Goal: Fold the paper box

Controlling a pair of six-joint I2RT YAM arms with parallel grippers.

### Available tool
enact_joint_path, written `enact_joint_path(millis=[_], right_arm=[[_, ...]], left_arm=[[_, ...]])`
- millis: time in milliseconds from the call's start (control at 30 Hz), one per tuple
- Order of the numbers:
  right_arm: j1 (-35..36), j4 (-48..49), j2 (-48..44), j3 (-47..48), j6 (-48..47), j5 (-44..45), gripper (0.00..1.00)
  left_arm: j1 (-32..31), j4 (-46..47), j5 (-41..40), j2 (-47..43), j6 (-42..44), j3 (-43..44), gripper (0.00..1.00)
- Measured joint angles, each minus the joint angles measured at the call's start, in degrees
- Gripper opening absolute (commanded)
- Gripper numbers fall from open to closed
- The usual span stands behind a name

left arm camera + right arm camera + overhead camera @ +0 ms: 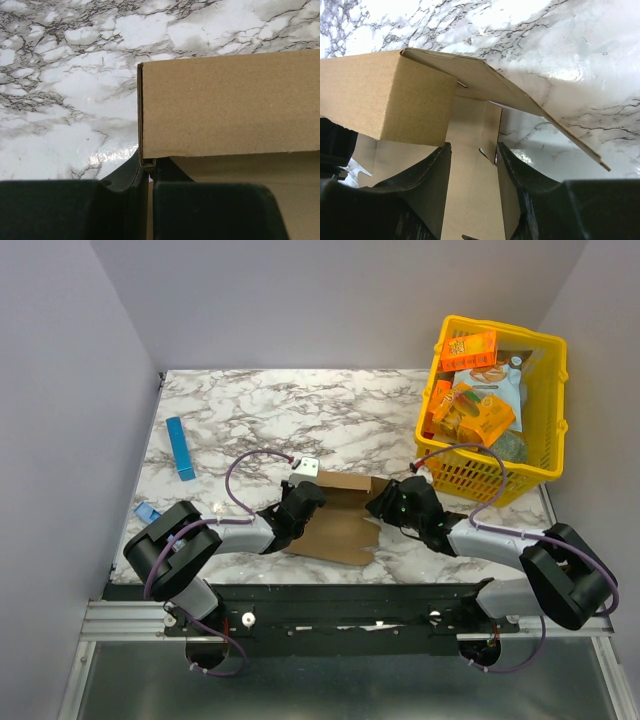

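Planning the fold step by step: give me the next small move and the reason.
Probably shut the right tool on the flap standing between its part-open fingers, ready for tucking. The left tool pinches the box at its wall edge, steadying it, while the lid panel hangs loose above.

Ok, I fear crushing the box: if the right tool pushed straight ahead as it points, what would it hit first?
Probably the paper box itself: the right tool straddles its flap, with a folded panel rising just beyond; depth is unclear.
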Motion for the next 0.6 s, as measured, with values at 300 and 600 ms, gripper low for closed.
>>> enact_joint_path(millis=[300,600], right_arm=[[3.02,1.31,3.54,1.64,0.42,0.98,0.26],[7.96,-0.39,9.01,9.07,0.31,2.60,0.26]], left_arm=[[-0.02,0.07,0.17,0.00,0.00,0.00,0.00],[-0.22,0.22,0.85,0.00,0.02,0.04,0.00]])
